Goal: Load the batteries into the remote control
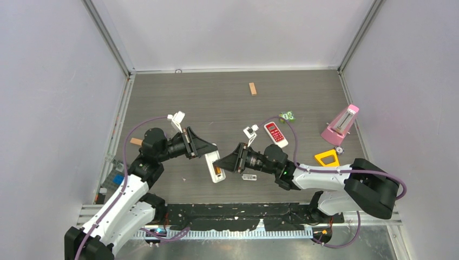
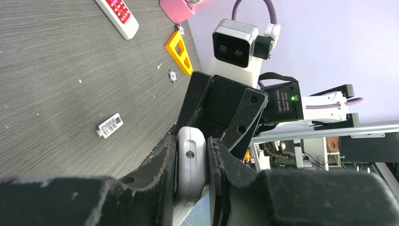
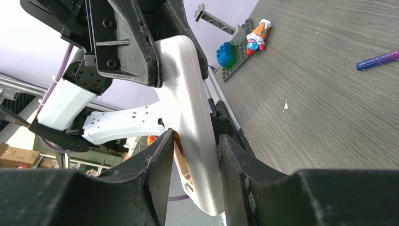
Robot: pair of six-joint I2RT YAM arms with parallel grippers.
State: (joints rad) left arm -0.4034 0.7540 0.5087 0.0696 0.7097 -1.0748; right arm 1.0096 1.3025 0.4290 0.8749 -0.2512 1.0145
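Clamping one end of the remote control point(image 3: 188, 94), the left gripper point(image 2: 192, 143) holds it above the bench point(image 1: 216, 103), front centre. The right gripper point(image 3: 195, 139) straddles the other end; whether its jaws pinch cannot be told. Risk: a squeeze or twist against the left gripper's hold may lever the remote control loose or pop the orange battery point(image 1: 218, 172) from its bay.
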